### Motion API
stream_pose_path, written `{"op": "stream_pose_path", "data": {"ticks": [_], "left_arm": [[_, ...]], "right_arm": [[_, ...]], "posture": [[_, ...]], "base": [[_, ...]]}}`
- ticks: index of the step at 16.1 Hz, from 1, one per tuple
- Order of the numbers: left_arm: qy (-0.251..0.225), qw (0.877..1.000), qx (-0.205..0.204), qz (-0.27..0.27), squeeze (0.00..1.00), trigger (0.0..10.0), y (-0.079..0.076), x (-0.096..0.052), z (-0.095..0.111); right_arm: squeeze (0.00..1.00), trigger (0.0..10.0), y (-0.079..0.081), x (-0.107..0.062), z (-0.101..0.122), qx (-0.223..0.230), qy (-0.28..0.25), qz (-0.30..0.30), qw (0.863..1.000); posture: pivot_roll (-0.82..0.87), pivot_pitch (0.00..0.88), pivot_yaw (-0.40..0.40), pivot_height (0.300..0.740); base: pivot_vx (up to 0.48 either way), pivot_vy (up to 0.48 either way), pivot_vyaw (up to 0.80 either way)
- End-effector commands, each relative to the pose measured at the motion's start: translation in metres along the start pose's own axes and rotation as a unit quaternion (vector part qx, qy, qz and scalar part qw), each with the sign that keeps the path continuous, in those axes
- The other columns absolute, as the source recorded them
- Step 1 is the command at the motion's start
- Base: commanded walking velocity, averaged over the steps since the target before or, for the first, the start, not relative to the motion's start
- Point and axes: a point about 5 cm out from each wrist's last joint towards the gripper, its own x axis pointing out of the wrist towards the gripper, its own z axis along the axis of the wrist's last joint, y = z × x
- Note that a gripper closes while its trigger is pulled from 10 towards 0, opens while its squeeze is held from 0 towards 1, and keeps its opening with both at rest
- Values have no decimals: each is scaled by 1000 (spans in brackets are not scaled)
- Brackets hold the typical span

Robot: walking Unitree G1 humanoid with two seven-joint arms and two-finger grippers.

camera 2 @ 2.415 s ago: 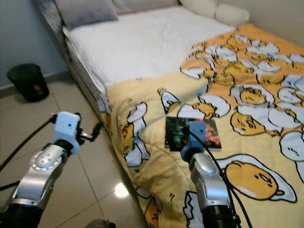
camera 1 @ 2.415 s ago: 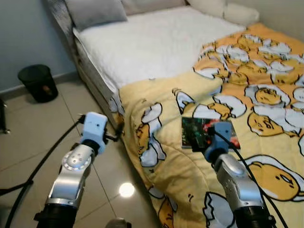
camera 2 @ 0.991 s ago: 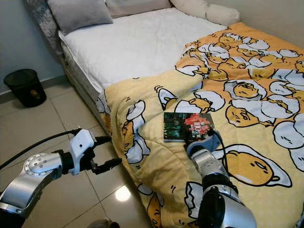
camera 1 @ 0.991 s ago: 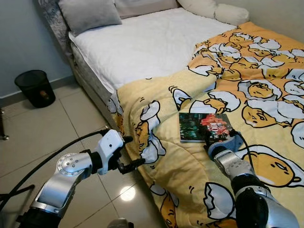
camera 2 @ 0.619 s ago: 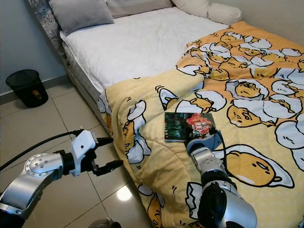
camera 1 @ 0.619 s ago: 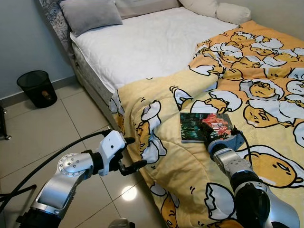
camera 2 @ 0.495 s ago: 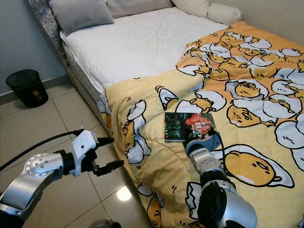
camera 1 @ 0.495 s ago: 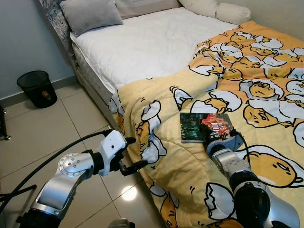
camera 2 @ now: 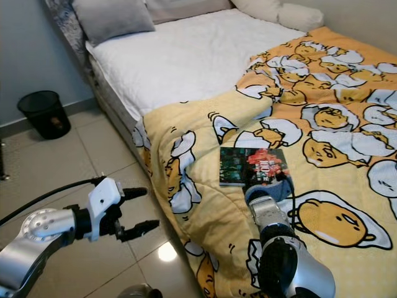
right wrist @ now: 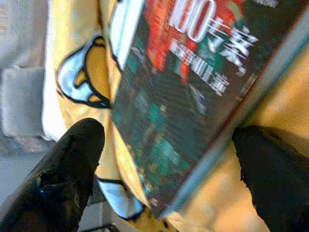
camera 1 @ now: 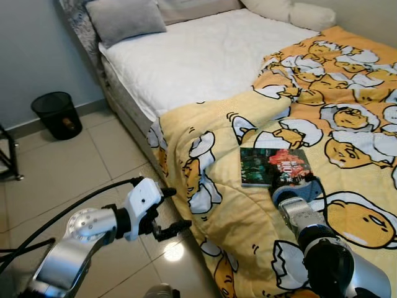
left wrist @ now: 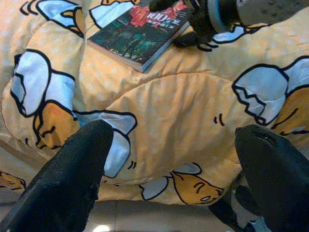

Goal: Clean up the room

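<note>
A dark paperback book (camera 1: 273, 166) with a red and green cover lies flat on the yellow cartoon-egg blanket (camera 1: 347, 93) near the bed's corner. My right gripper (camera 2: 271, 180) hovers over the blanket at the book's near edge. In the right wrist view its black fingers (right wrist: 67, 164) stand wide open, with the book (right wrist: 183, 96) close between them. My left gripper (camera 2: 138, 212) hangs open over the tiled floor beside the bed, holding nothing. The left wrist view looks across the blanket fold at the book (left wrist: 137, 34).
The blanket drapes over the bed's corner down to the floor (camera 1: 205, 248). Bare white mattress (camera 1: 198, 56) and a grey pillow (camera 1: 127, 18) lie beyond. A black waste bin (camera 1: 61, 115) stands by the wall. A dark metal frame (camera 1: 9, 158) shows at the far left.
The left arm has moved and turned at about the same height, still over the floor. The right gripper has come down and tilted to the book's near edge. The camera has shifted slightly.
</note>
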Motion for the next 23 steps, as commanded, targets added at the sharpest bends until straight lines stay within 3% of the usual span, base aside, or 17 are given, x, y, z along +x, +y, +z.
{"op": "stream_pose_path", "data": {"ticks": [1,5,8,11,14,16,20,23], "left_arm": [[-2,1000,3,3,388,10000,0,-3,4],[0,1000,-2,4,392,10000,-3,-5,6],[2,1000,-3,7,388,10000,-4,-7,8],[-8,1000,-7,28,388,10000,-5,-13,14],[-27,999,-11,44,392,10000,-6,-16,22],[-30,998,-11,46,388,10000,-8,-17,25],[-32,998,-15,47,392,10000,-10,-18,26],[-30,998,-15,46,392,10000,-11,-19,26]], "right_arm": [[0,10000,11,3,2,14,-10,21,1000],[0,10000,11,3,-2,3,-8,9,1000],[0,10000,-3,0,-19,-40,18,-45,998],[0,10000,-4,-1,-25,-12,6,-53,999],[0,10000,5,1,-18,24,-25,-27,999],[0,10000,16,4,-2,66,-70,2,995],[0,10000,31,6,18,77,-105,45,990],[0,10000,33,6,20,68,-104,39,992]], "posture": [[215,0,45,740],[233,0,37,740],[271,21,32,740],[299,59,45,740],[326,102,58,740],[334,110,57,740],[329,108,55,740],[335,108,53,740]], "base": [[0,0,0],[0,0,0],[0,0,0],[0,0,0],[0,0,0],[0,0,0],[0,0,0],[0,0,0]]}}
